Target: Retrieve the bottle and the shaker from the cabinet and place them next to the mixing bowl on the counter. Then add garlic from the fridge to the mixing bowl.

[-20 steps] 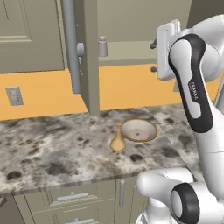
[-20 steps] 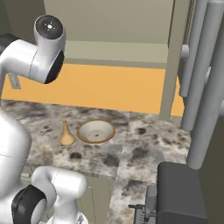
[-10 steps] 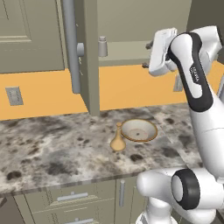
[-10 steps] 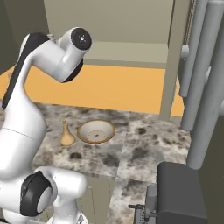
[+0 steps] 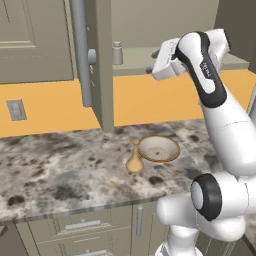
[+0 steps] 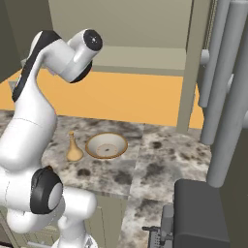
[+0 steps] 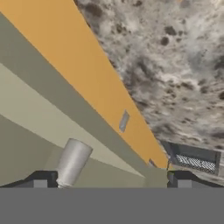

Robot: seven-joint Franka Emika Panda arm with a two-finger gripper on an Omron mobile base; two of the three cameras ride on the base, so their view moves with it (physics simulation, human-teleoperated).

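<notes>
Task roughly 1 of 3 parts done, judging by the layout. From the left: cabinet (image 5: 95, 60) door swung open, shaker (image 5: 117, 52) upright on its shelf, not yet fetched. Lower down on the bench (image 5: 60, 165), bottle (image 5: 134, 161) standing just beside the mixing bowl (image 5: 158, 149), so that part looks finished. Bowl holding no garlic; fridge trip left to do. Further right, gripper (image 5: 156, 63) raised to shelf level, pointing into the cabinet, fingers spread wide and holding nothing. Shaker to its left, near but apart. Through the hand camera, shaker (image 7: 72, 162) lying ahead, closer to the left fingertip than the right, untouched.
</notes>
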